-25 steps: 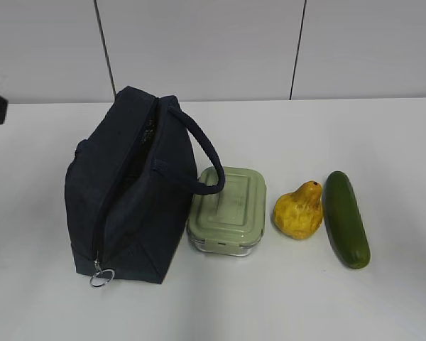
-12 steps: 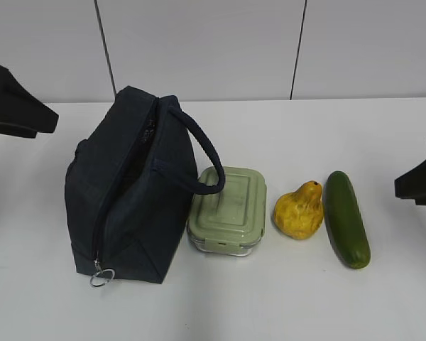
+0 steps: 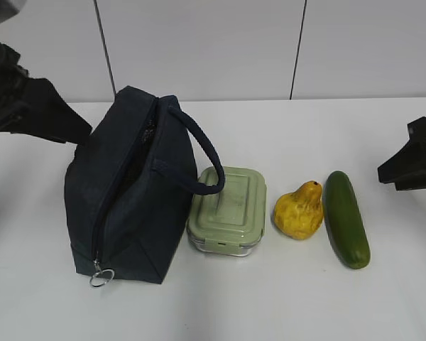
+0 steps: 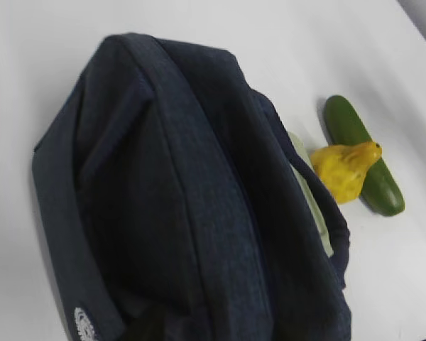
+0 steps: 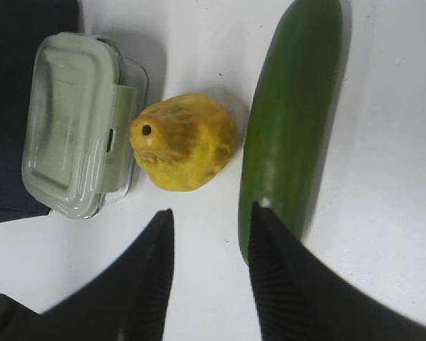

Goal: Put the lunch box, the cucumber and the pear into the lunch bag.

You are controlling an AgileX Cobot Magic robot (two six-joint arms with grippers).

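Note:
The dark navy lunch bag [image 3: 128, 206] stands at the left, with its ring pull [image 3: 101, 278] at the near bottom end of the zipper. To its right lie the lunch box [image 3: 229, 208] with its pale green lid, the yellow pear [image 3: 299, 212] and the cucumber [image 3: 346, 219]. My left gripper [image 3: 71, 129] hovers at the bag's far left side; its wrist view is filled by the bag [image 4: 184, 213] and its jaws do not show clearly. My right gripper [image 5: 209, 220] is open and empty, above the table just short of the pear [image 5: 188, 142] and the cucumber [image 5: 291, 121]. It also shows at the right edge of the exterior view [image 3: 394, 170].
The white table [image 3: 270, 298] runs back to a grey panelled wall. The lunch box [image 5: 71, 121] touches the bag's side under a loop handle [image 3: 202, 153]. The pear and cucumber lie close together.
Both arms have come further into the exterior view, the left towards the bag, the right towards the cucumber. The bag, lunch box, pear and cucumber have not moved.

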